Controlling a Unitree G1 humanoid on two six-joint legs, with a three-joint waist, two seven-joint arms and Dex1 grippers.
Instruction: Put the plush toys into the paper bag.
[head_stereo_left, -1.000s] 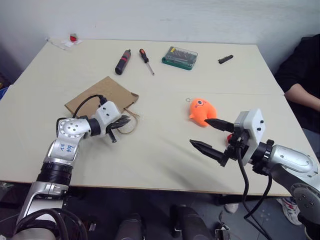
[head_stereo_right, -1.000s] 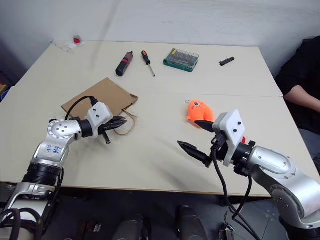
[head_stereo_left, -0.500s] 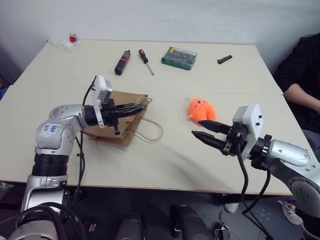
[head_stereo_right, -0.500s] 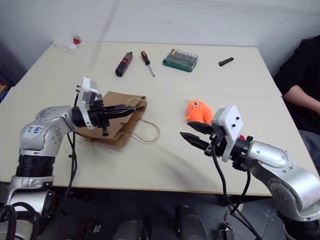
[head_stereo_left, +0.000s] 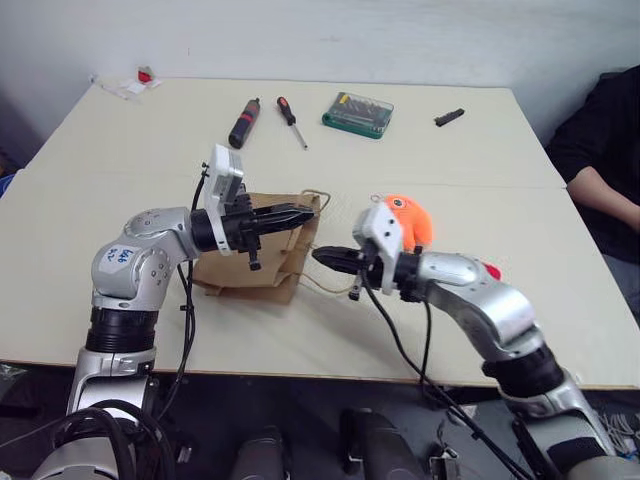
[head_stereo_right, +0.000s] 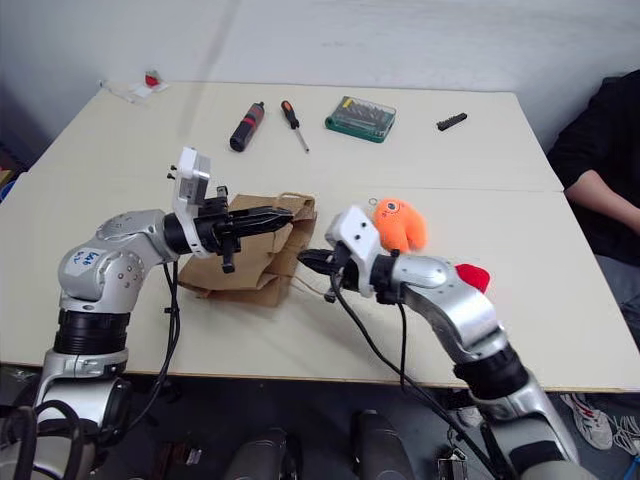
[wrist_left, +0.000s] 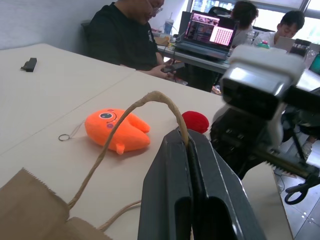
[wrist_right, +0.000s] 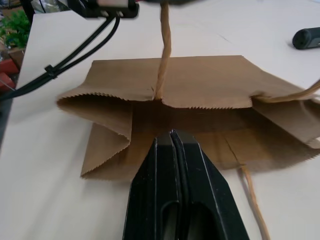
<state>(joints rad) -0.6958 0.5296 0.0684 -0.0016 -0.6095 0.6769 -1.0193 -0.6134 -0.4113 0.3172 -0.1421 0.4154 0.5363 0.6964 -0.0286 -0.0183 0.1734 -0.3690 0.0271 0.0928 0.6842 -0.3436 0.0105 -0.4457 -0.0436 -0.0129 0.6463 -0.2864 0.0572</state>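
Comparing with a second earlier, I had the bag no longer flat on the table: my left gripper had risen and swung toward the middle, lifting the bag's upper edge by one handle, so the mouth gaped toward my right arm. My right gripper had been well out to the right with its fingers spread wide beside the orange toy; half a second earlier those fingers were already narrower, and at this moment they were pressed together and the arm had swept left across the table to the bag's mouth.

My left fingers were clamped tight on the twisted paper handle, which arched up out of them and ran down to the bag's near edge. My right fingers were fully closed on nothing, their tips just at the lower lip of the bag's opening; whether they touched the paper I could not tell. The second handle lay loose on the table beside them.

The orange toy lay on the table behind my right wrist, its keyring beside it. The red toy sat on the table farther right, just beyond my right forearm. Both toys were outside the bag.
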